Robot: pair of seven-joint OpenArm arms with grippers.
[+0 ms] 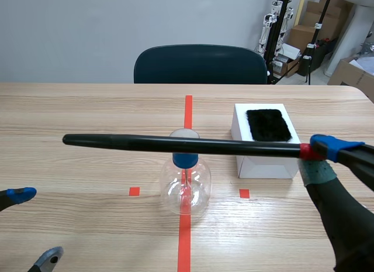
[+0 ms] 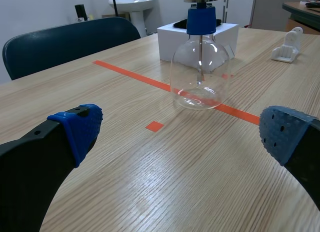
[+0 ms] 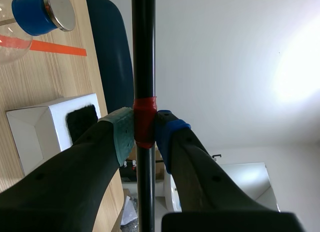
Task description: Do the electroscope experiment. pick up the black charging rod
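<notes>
The long black charging rod (image 1: 175,144) is clamped at its red band (image 3: 144,122) in the right gripper (image 3: 145,129); the left gripper (image 2: 182,132) is spread wide, empty, with a clear glass flask (image 2: 197,75) enclosing a thin metal stem (image 2: 200,57) ahead of it

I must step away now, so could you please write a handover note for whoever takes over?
Right gripper: shut on the long black charging rod at its red band, held level in mid-air.
Left gripper: open, empty, low.
Clear glass electroscope flask with blue stopper stands on the red line; white box with black fur pad beside it.
Done: rod picked up.
Left: likely rub rod on fur, then bring it to the electroscope.
</notes>
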